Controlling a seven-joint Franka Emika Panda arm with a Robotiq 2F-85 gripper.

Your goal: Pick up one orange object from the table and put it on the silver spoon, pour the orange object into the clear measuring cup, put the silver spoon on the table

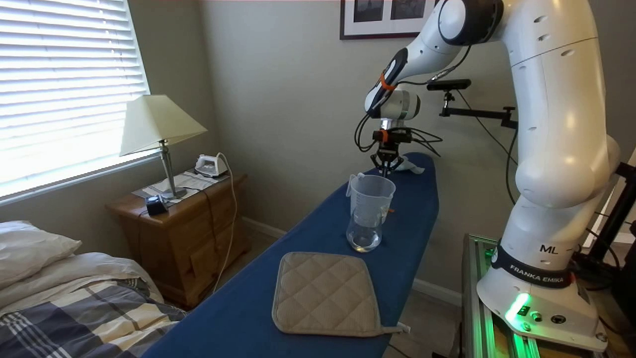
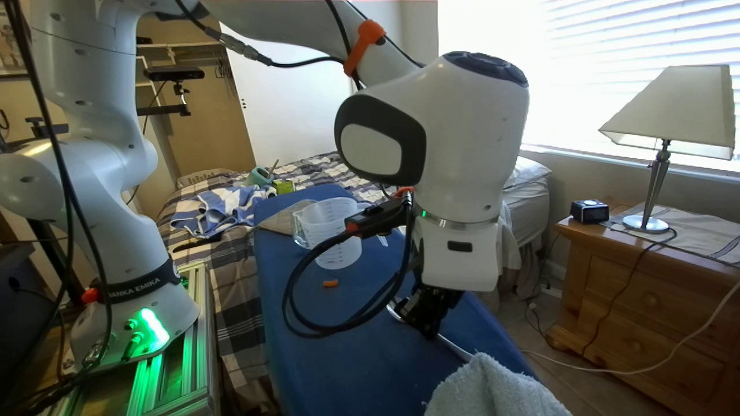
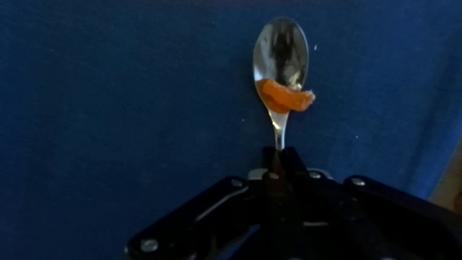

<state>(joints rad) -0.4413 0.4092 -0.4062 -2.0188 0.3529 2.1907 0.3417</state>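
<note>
Left, in an exterior view: clear measuring cup (image 2: 339,228) on tabletop (image 2: 358,370). Right: tool (image 3: 279,151) pinching silver spoon (image 3: 283,66) by its handle; orange object (image 3: 287,96) lies across its bowl. Step, apparently: grasping the spoon. Next: carry level to cup.

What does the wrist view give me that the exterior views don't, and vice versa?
Only the wrist view: an orange piece across the bowl of the silver spoon, one end overhanging its edge.
Only the exterior views: the clear measuring cup and a second orange piece.
Shared: the gripper, the blue table and the spoon, whose handle shows in an exterior view.
</note>
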